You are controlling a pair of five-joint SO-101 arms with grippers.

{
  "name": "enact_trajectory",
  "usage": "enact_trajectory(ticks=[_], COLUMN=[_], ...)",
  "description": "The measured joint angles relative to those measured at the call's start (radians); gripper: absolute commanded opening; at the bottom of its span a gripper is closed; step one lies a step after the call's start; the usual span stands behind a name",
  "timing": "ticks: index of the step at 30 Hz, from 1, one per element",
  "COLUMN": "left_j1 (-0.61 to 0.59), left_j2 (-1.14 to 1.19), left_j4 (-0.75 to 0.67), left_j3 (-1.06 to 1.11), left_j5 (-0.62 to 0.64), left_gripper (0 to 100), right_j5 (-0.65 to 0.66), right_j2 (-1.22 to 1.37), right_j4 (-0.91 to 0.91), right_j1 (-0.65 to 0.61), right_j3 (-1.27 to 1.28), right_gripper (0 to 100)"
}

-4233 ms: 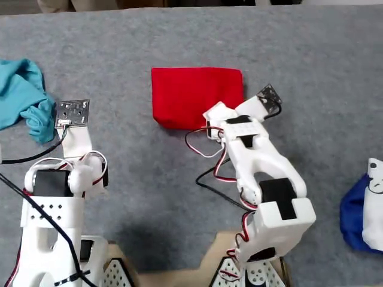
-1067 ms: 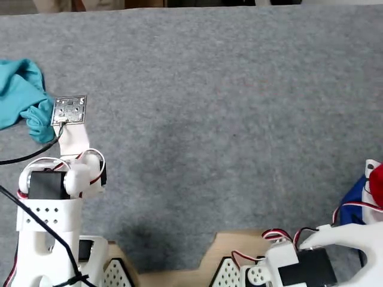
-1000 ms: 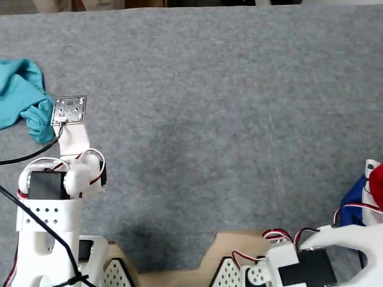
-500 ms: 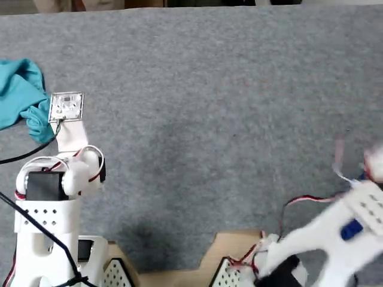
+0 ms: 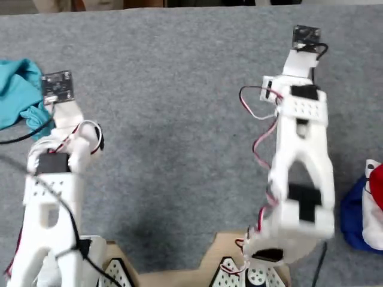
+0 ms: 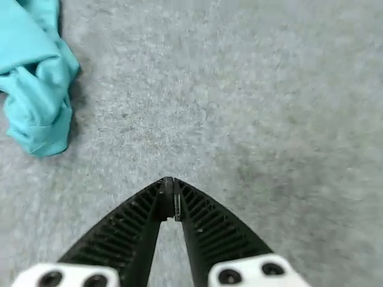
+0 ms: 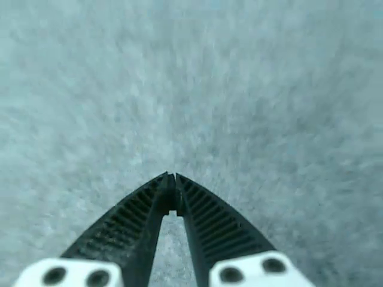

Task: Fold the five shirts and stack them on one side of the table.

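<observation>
A crumpled teal shirt (image 5: pixel 18 89) lies at the table's far left edge. My left arm (image 5: pixel 57 149) stands just right of it. In the left wrist view my left gripper (image 6: pixel 168 199) is shut and holds nothing, a short way from the teal shirt (image 6: pixel 33 78). At the right edge sits a stack of a blue shirt (image 5: pixel 353 222), a white one (image 5: pixel 372 172) and a red one (image 5: pixel 377 188). My right arm (image 5: pixel 302 137) stretches toward the far side, left of the stack. My right gripper (image 7: pixel 173 182) is shut and holds nothing, over bare mat.
A grey felt mat (image 5: pixel 179 119) covers the table. A wooden base plate (image 5: pixel 227 248) and the arms' mounts stand at the near edge.
The red shirt left the table's middle and now lies on the right-edge stack. My right arm swung from the stack toward the far side. My left arm edged farther out beside the teal shirt.
</observation>
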Motion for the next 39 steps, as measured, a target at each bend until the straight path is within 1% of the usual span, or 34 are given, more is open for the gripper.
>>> enact_trajectory(ticks=[4, 8, 12, 14, 17, 20, 24, 28, 30, 34, 39], left_j1=[-0.005, -0.034, -0.037, -0.037, -0.034, -0.026, -0.021, 0.002, 0.015, 0.021, 0.025], left_j2=[0.238, 0.509, 0.735, 0.801, 0.855, 0.864, 0.862, 0.844, 0.838, 0.799, 0.713], left_j4=[-0.103, -0.11, 0.005, 0.089, 0.212, 0.249, 0.31, 0.382, 0.396, 0.402, 0.416], left_j3=[-0.005, -0.08, -0.199, -0.282, -0.356, -0.358, -0.341, -0.273, -0.244, -0.212, -0.187], left_j5=[-0.002, -0.008, -0.023, -0.063, -0.144, -0.221, -0.305, -0.44, -0.482, -0.494, -0.477], left_gripper=[2, 2, 2, 2, 2, 2, 2, 2, 2, 2, 2], right_j5=[0.002, 0.002, 0.005, 0.006, 0.008, 0.04, 0.098, 0.143, 0.167, 0.224, 0.276], right_j2=[0.287, 0.508, 0.7, 0.784, 0.821, 0.816, 0.766, 0.689, 0.649, 0.562, 0.387], right_j4=[0.187, 0.505, 0.841, 0.945, 0.976, 0.979, 0.979, 0.979, 0.979, 0.98, 0.982], right_j1=[0.002, 0.043, 0.083, 0.114, 0.16, 0.184, 0.221, 0.273, 0.298, 0.348, 0.351], right_j3=[-0.249, -0.548, -0.841, -0.947, -0.985, -0.947, -0.83, -0.684, -0.612, -0.491, -0.46], right_gripper=[0.6, 0.6, 0.6, 0.6, 0.6, 0.6, 0.6, 0.6, 0.6, 0.6, 0.6])
